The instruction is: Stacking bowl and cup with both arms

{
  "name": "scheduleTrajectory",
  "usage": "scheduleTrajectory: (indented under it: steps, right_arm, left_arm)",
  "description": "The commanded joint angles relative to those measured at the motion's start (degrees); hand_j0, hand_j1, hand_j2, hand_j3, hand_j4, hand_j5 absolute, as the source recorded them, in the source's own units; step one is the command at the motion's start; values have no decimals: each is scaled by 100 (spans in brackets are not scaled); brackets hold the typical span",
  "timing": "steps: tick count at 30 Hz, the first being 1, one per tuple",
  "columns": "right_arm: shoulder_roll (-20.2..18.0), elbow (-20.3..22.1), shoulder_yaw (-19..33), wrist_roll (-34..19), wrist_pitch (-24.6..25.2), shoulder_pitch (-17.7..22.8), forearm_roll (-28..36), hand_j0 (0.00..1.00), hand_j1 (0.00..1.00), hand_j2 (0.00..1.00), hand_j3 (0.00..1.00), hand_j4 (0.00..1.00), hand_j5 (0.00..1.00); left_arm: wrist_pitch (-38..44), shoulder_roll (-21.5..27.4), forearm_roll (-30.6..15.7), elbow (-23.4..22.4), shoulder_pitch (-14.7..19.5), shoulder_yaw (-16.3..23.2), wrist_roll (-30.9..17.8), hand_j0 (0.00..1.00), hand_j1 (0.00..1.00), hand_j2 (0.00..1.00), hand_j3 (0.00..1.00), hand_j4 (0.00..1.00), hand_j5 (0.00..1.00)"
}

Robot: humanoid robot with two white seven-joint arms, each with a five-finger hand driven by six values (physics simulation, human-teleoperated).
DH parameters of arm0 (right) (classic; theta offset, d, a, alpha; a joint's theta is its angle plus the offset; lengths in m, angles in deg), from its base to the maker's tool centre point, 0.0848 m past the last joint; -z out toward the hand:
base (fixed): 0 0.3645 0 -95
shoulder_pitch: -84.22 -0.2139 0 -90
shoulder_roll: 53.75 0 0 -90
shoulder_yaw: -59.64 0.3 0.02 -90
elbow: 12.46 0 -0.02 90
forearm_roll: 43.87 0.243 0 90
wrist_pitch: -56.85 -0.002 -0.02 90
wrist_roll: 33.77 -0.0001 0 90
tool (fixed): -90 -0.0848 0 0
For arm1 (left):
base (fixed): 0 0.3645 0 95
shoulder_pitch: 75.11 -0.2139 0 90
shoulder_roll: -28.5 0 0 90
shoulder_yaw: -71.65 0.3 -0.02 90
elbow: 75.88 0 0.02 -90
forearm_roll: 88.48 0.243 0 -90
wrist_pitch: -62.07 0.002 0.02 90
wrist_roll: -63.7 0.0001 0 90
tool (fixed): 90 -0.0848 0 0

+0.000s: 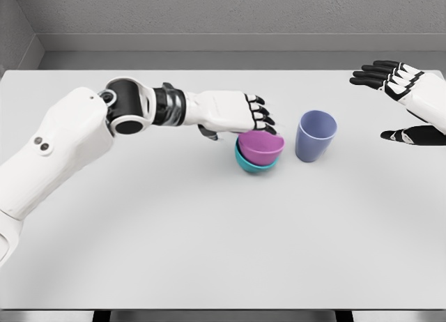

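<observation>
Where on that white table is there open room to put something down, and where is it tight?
The front of the table below the stacked bowls lies bare, and so does the back strip behind them. It is crowded in the middle: the left hand sits at the bowls, and the cup stands just beside them.

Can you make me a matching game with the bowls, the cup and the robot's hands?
Things:
1. purple bowl
2. teal bowl
3. cup
4. right hand

Clues:
A. open, far right, holding nothing
B. underneath the other bowl
C. nested on top, under the left hand
D. lilac, upright, alone on the table

Pairs: 1-C, 2-B, 3-D, 4-A
</observation>
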Motion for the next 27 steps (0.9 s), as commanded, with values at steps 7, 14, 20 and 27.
scheduleTrajectory:
  steps: [7, 14, 20, 27]
  right_arm:
    - [-8, -7, 2, 3, 2, 0, 45, 100, 100, 100, 100, 100, 100]
    - [-8, -7, 2, 3, 2, 0, 36, 100, 100, 100, 100, 100, 100]
    - [0, -306, 11, 3, 2, 0, 36, 100, 100, 100, 100, 100, 100]
    - [1, -351, 11, 3, 2, 9, 36, 100, 100, 100, 100, 100, 100]
  left_arm:
    - [11, 1104, -847, 85, -62, -438, 19, 100, 100, 100, 100, 100, 100]
    - [11, 2502, -1119, 156, -677, -1449, 1064, 100, 100, 100, 100, 100, 100]
    - [11, 3310, -1040, 85, -1151, -1800, 1979, 100, 100, 100, 100, 100, 100]
    - [11, 3407, -1005, 164, -1749, -1871, 1944, 100, 100, 100, 100, 100, 100]
